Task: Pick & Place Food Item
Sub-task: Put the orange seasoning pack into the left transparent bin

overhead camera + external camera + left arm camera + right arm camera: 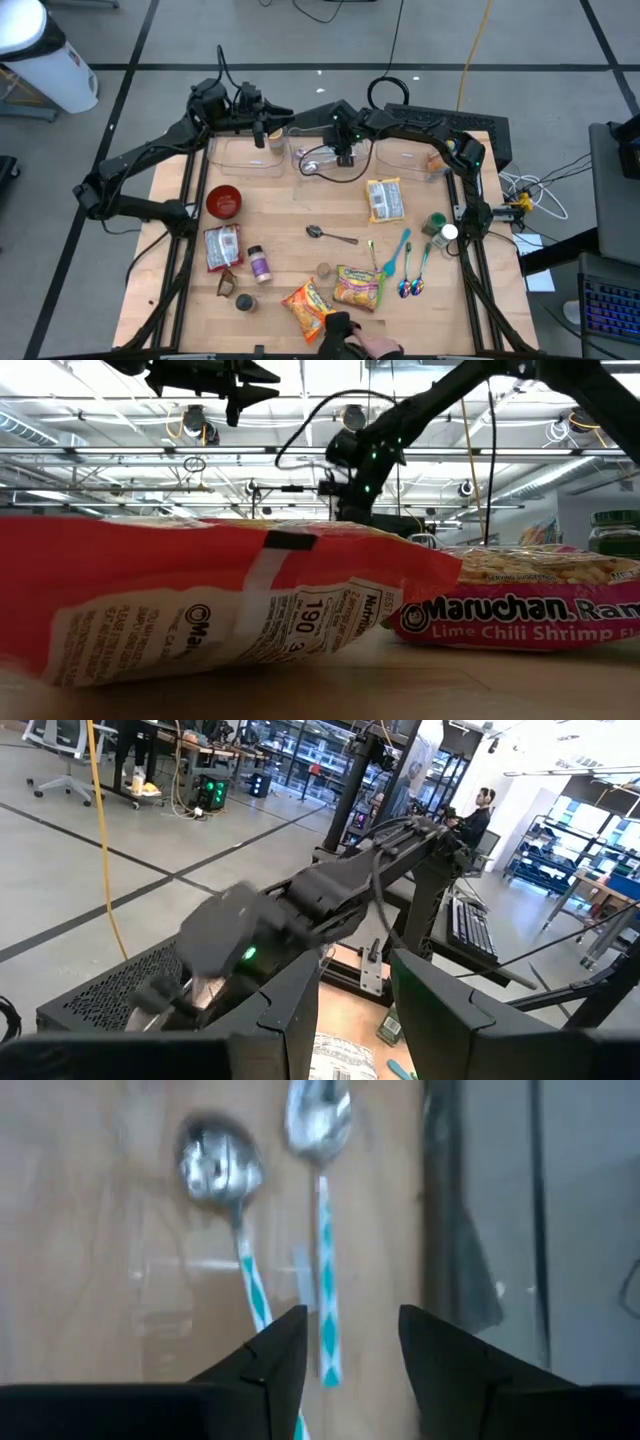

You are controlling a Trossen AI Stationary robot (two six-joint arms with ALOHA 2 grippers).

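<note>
Table (300,215): wooden top lying under both arms, food packets and cutlery spread over it.
Left arm: reaching in over the far edge, its gripper (262,128) hanging above a clear bin (245,157), fingers (300,1010) standing apart with nothing between them.
Right arm: bending across the far side, its gripper (345,152) hovering over the middle clear bin (330,165), fingers (280,1350) spread apart, holding nothing.
Noodle packets: orange one (308,303) and pink one (358,286) lying at the near edge, well apart from both grippers; white one (385,199) resting near the right gripper.
Bowl (224,201): red, sitting near the left gripper.
Spoons: two teal-handled ones (325,1230) showing beneath the right gripper through the clear bin.
</note>
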